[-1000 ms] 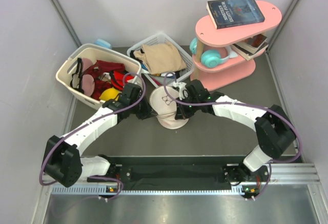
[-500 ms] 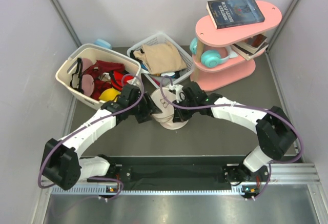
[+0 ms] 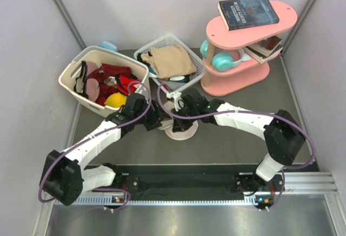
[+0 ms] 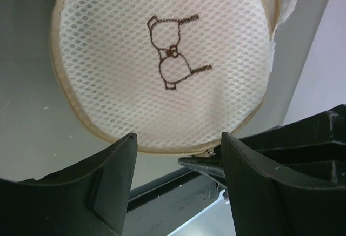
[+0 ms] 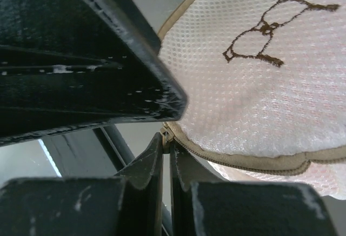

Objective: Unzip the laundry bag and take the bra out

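Mesh, cream-pink: laundry bag (image 4: 162,58), dome up on the bench (image 3: 227,145). The zip (image 5: 243,163) round its rim reads as closed along the stretch I can see.

Bra: not in view. I take it to be inside the bag, going by the faint pink showing through the mesh.

Right jaws: pressed almost together on the zip pull (image 5: 166,136) at the bag's rim.

Left jaws: wide apart, straddling the same rim just beside the pull. I cannot tell whether they touch the fabric.

Step in hand, by my reading: the very start of unzipping, with the pull gripped and little or nothing opened. Next I would close the left jaws on the rim to anchor the bag. Then I would draw the pull along the curve of the rim, not straight off, or so light a pouch may simply slide.

Bench: dark grey, matt.

- Just beyond the bag: white wire basket (image 3: 141,49) holding tan cloth (image 3: 170,60).
- Beyond it to the left: cream laundry basket (image 3: 67,76) with red garments (image 3: 116,76).
- Beyond it to the right: pink shelf unit (image 3: 286,12) carrying a book (image 3: 247,12) and teal headphones (image 3: 221,61).

Pale walls (image 3: 32,58) close in the sides and back.
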Controlling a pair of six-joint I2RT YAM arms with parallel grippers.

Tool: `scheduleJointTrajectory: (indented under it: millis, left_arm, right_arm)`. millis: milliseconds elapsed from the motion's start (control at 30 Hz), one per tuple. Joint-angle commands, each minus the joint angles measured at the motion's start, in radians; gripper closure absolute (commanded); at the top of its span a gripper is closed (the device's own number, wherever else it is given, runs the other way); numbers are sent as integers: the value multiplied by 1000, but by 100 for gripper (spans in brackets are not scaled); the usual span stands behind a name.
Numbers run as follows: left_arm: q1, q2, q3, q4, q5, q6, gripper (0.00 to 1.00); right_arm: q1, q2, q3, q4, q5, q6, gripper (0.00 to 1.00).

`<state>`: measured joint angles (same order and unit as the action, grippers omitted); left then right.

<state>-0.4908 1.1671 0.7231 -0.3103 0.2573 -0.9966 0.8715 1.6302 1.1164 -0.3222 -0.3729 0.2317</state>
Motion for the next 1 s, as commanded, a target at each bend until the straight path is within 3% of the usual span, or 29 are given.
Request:
scheduleJointTrajectory:
  millis: [0,367,733,967]
  left_arm:
    - [3,34,-48,-26,59,-96,33]
    - [-25,80,-65,4,51,-102,38]
    - [-23,-119,-152,62,-38,113,39]
    - [-23,-89,-154,126,23,211,43]
  right_arm:
    - [23,7,45,22,-18,1,100]
    - [23,2,37,20,-6,-2,100]
    - [4,-15,22,18,2,1,100]
    - [3,-16,8,29,-9,12,100]
